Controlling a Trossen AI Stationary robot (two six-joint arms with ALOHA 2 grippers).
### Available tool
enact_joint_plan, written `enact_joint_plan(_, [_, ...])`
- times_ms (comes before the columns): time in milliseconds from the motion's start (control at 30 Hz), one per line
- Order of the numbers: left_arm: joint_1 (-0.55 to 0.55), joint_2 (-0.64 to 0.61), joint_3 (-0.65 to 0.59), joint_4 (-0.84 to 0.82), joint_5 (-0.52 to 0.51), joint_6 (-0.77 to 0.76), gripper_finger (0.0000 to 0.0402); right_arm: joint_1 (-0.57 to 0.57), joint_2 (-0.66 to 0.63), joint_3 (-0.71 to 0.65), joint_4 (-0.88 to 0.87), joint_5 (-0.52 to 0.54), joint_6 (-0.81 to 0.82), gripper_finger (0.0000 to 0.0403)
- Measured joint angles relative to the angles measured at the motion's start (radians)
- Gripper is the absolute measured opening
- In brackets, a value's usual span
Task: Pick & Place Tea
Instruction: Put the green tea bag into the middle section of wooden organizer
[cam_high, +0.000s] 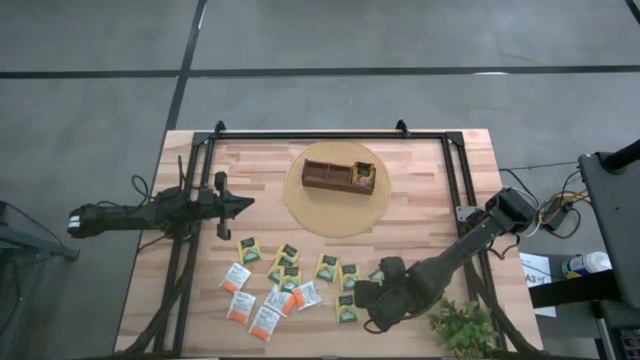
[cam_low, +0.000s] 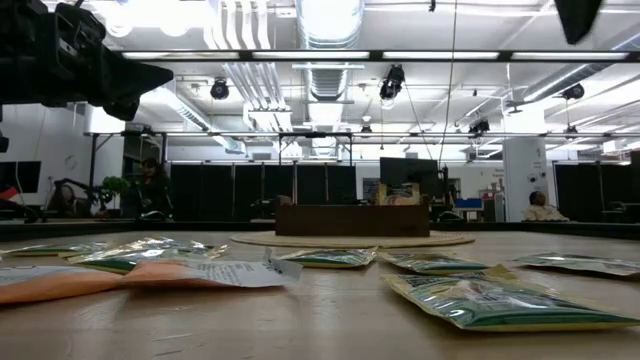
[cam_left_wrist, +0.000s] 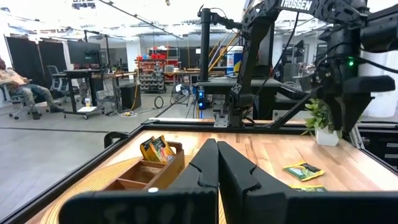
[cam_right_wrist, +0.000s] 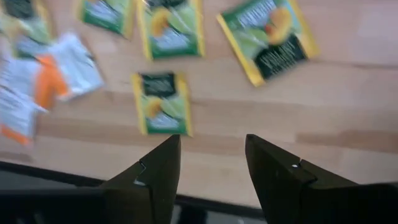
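Wooden table (cam_high: 420, 215) front edge: right end effector (cam_right_wrist: 211, 163) open, empty, above tea (cam_right_wrist: 161, 102); left closed.

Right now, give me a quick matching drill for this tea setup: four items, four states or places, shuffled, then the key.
Items:
1. left end effector
2. right end effector
3. wooden tray
4. plant

States or places:
A. on the round mat
B. open, above a yellow-green tea packet
C. shut, beside the mat, holding nothing
D. at the table's near right corner

Pairs: 1-C, 2-B, 3-A, 4-D
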Motion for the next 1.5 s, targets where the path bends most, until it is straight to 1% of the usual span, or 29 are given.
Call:
enact_joint_plan(167, [0.0,0.0,0.0,-0.002,0.0,0.0,0.0,0.024,-0.019,0.023,-0.012,0.138,0.002,0.0178])
enact_joint_plan(233, [0.0,0.0,0.0,-0.003,0.0,0.0,0.0,0.038,-0.049,0.034,-0.012,0.188,0.017,0.0177])
enact_joint_plan(367, [0.0,0.0,0.0,-0.008,0.0,0.0,0.0,0.058,-0.109,0.036,-0.01,0.328,0.051,0.0177])
enact_joint_plan(533, [0.0,0.0,0.0,-0.007,0.0,0.0,0.0,0.05,-0.121,0.016,-0.01,0.34,0.053,0.0173])
enact_joint_plan(800, [0.0,0.0,0.0,-0.008,0.0,0.0,0.0,0.051,-0.129,0.003,0.003,0.32,0.052,0.0168])
enact_joint_plan(867, [0.0,0.0,0.0,-0.009,0.0,0.0,0.0,0.052,-0.134,0.003,0.012,0.321,0.03,0.0168])
enact_joint_plan(1000, [0.0,0.0,0.0,-0.011,0.0,0.0,0.0,0.052,-0.149,0.003,0.068,0.329,-0.077,0.0168])
enact_joint_plan(1100, [0.0,0.0,0.0,-0.014,0.0,0.0,0.0,0.055,-0.15,0.003,0.154,0.33,-0.125,0.0168])
enact_joint_plan(1167, [0.0,0.0,0.0,-0.014,0.0,0.0,0.0,0.058,-0.146,0.001,0.227,0.335,-0.233,0.0169])
enact_joint_plan(1233, [0.0,0.0,0.0,-0.015,0.0,0.0,0.0,0.061,-0.138,-0.003,0.278,0.378,-0.377,0.0169])
enact_joint_plan(1267, [0.0,0.0,0.0,-0.015,0.0,0.0,0.0,0.064,-0.133,-0.006,0.309,0.412,-0.42,0.0169])
enact_joint_plan(1333, [0.0,0.0,0.0,-0.017,0.0,0.0,0.0,0.065,-0.122,-0.009,0.376,0.44,-0.457,0.0169])
enact_joint_plan(1400, [0.0,0.0,0.0,-0.018,0.0,0.0,0.0,0.064,-0.117,-0.009,0.404,0.439,-0.434,0.0169])
enact_joint_plan(1500, [0.0,0.0,0.0,-0.018,0.0,0.0,0.0,0.063,-0.108,-0.012,0.389,0.439,-0.281,0.0169])
